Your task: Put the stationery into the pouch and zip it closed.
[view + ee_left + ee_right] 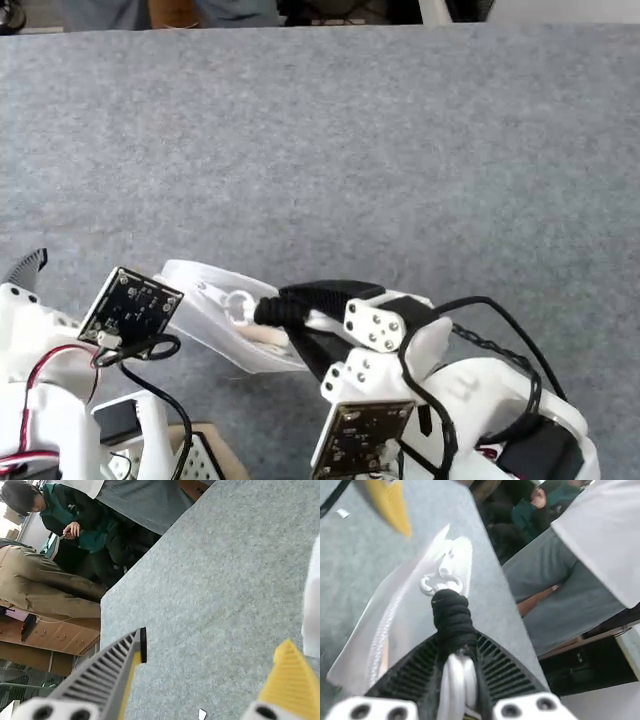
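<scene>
Right gripper [268,310] at lower centre of frame, clamped shut on zipper pull [440,584] of white pouch [375,630], left gripper [215,645] wide open, empty.

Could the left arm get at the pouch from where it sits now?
Probably yes. The left gripper is open beside the pouch, with bare mat between them. The right gripper is shut on the zip pull and approaches from the other side.
</scene>
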Robot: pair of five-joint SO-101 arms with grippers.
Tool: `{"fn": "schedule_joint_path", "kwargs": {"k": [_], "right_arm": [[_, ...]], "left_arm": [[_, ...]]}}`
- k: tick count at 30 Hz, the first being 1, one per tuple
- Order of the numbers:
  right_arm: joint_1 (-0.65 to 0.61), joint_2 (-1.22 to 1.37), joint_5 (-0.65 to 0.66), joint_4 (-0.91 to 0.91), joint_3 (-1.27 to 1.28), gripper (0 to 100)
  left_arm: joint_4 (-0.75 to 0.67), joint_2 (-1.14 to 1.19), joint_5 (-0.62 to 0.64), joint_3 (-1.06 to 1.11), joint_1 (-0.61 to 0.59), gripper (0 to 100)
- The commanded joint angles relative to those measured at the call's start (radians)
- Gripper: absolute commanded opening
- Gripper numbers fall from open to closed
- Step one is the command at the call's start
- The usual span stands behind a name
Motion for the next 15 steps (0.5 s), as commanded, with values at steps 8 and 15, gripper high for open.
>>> {"fn": "schedule_joint_path", "kwargs": {"k": [8, 15], "right_arm": [[-0.137, -0.005, -0.064, 0.118, -0.168, 1.2], [-0.133, -0.007, -0.063, 0.137, -0.165, 1.2]], "left_arm": [[0.227, 0.015, 0.077, -0.137, 0.107, 40], [0.229, 0.015, 0.098, -0.268, 0.177, 40]]}}
